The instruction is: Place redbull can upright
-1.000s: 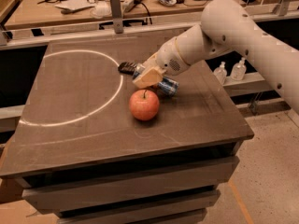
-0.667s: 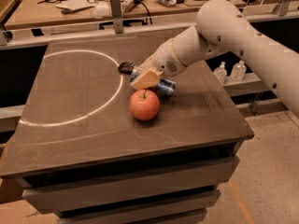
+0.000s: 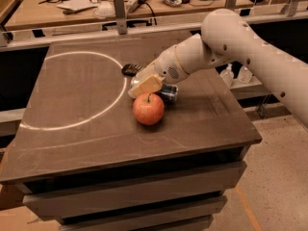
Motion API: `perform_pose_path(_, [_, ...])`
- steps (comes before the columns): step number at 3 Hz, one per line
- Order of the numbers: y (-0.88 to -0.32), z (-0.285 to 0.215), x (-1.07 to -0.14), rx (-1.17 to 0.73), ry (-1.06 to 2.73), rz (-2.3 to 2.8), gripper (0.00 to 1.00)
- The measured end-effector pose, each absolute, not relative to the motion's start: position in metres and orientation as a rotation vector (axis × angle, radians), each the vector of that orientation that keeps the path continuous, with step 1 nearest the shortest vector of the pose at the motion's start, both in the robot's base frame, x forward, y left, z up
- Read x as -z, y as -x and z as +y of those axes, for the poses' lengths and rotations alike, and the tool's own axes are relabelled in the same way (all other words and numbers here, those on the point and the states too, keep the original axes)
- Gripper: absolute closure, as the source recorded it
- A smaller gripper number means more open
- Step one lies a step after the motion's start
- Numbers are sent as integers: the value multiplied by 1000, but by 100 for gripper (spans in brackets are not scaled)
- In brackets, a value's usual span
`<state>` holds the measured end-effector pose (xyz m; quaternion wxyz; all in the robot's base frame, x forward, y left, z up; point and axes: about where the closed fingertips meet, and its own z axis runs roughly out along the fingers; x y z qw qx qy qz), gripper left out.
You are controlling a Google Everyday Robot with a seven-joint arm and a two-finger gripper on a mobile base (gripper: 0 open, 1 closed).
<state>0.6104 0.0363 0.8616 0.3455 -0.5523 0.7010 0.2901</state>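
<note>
The robot's end effector (image 3: 147,84) hangs low over the redbull can (image 3: 168,92) — lying on its side on the worktop (image 3: 86,124), just behind an apple (image 3: 148,109) — though whether it grips the can cannot be told; the can is apparently yet to be stood upright.

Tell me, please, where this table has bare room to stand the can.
Bare: the wide area inside the white arc, left of the gripper; the table right of the redbull can; the front strip before the apple. Crowded: the middle, where gripper, can, apple and dark packet cluster.
</note>
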Motion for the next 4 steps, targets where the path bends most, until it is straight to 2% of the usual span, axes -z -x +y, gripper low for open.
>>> perform_pose_path(1, [-609, 40, -862, -767, 1403, 1813, 0])
perform_pose_path(3, [-616, 34, -885, -759, 1062, 1753, 0])
perform_pose_path(4, [-593, 19, -898, -709, 842, 1720, 0])
